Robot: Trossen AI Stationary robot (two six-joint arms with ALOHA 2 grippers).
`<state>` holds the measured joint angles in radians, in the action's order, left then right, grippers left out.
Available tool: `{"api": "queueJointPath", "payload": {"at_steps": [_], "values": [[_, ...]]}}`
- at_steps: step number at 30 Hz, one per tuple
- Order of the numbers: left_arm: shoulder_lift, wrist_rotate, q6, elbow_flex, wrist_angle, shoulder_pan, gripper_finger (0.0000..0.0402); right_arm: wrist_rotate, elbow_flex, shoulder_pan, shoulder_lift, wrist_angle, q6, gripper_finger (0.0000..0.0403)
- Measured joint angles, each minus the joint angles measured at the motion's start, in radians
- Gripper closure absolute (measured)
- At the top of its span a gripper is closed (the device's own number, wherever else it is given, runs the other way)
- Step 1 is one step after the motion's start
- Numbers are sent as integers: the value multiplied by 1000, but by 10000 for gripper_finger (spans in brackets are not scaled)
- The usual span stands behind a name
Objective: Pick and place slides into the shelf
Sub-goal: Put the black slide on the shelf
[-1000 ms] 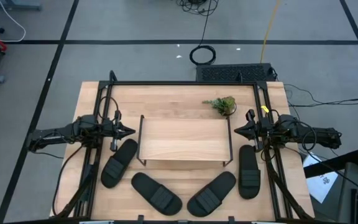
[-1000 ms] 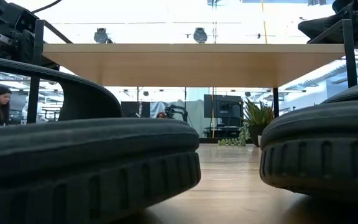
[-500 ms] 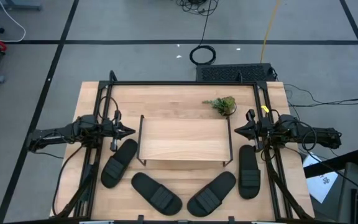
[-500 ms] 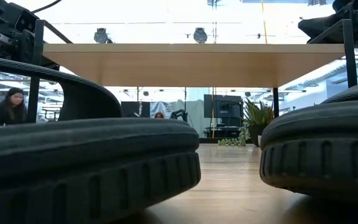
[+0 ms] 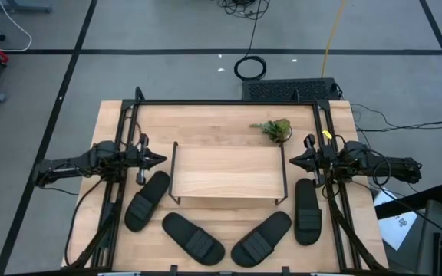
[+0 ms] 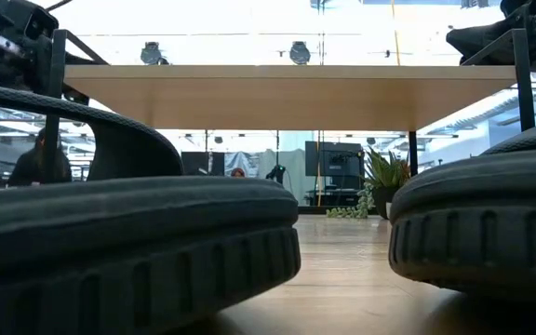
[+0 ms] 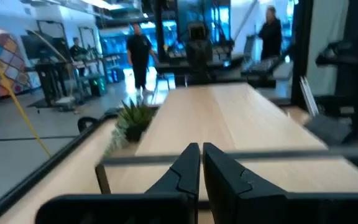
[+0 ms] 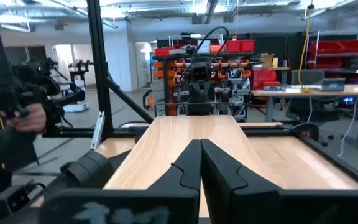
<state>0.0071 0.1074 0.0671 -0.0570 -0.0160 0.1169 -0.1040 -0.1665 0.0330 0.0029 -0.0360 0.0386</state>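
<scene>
The surface carries the shelf at its middle, long axis running left to right between the two arms, its top board bare. All four slides lie on the surface along the shelf's near side, none on the shelf yet.

The left gripper hovers just off the shelf's left end, fingers pinched almost together and holding nothing. The left slide lies just beside and nearer the camera's bottom edge from it, its long axis slanting, one end up near the shelf's left corner and the other out toward the surface's left front. This is the closest slide to that arm, so a short drop and a wrist turn onto the slant would likely be needed.

The right gripper sits mirrored off the shelf's right end, fully closed and empty. The right slide lies just in front of it, long axis nearly front to back.

Two centre slides splay outward between them.
</scene>
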Motion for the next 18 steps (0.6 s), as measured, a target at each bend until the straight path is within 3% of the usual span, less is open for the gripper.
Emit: {"api": "queueJointPath", "payload": {"at_steps": [6, 12, 18], "values": [[0, -3, 97, 0, 114, 0, 376, 2, 0, 0, 0, 2, -6, 403], [0, -8, 343, 0, 288, 0, 376, 2, 0, 0, 1, -15, -32, 403], [0, -101, 277, 0, 298, 0, 376, 3, 0, 0, 2, -134, -41, 403]]}}
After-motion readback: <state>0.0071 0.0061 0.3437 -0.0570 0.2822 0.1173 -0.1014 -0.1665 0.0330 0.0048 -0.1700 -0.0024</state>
